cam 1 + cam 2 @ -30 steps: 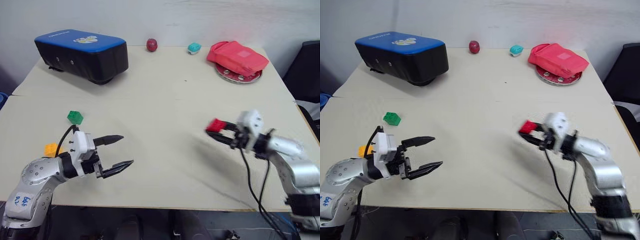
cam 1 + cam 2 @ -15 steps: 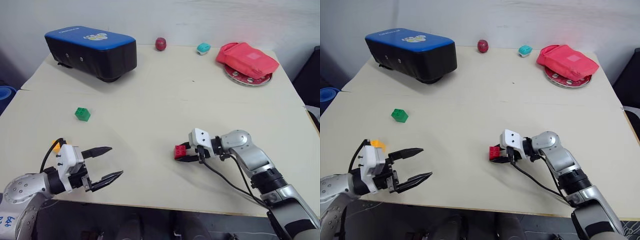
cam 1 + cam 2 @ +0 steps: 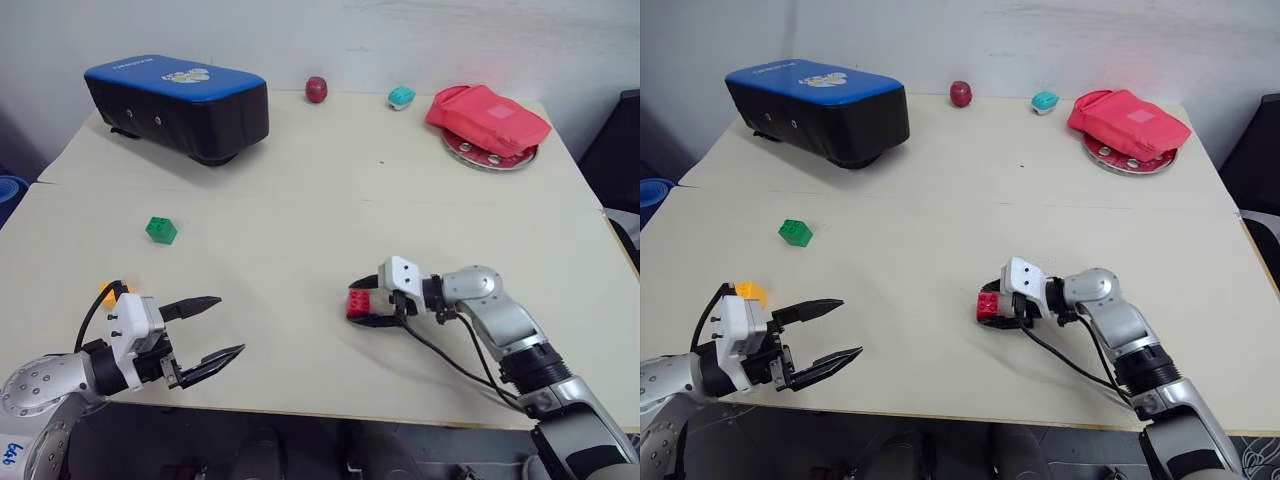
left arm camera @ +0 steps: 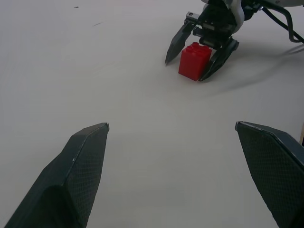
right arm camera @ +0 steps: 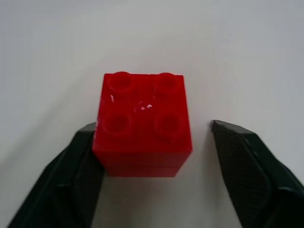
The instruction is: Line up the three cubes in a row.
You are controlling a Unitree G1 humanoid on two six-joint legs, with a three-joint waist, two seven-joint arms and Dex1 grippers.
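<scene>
The right gripper (image 3: 366, 305) lies low on the table (image 3: 300, 200), its fingers spread apart around the red brick (image 3: 359, 302); one finger touches a side of it, the other stands clear. The brick sits flat near the table's front middle, studs up, squarish with no clear long axis. The left gripper (image 3: 220, 327) hovers wide open at the front left. Just behind its wrist lies the orange-yellow brick (image 3: 107, 294), the green brick (image 3: 160, 230) farther back.
</scene>
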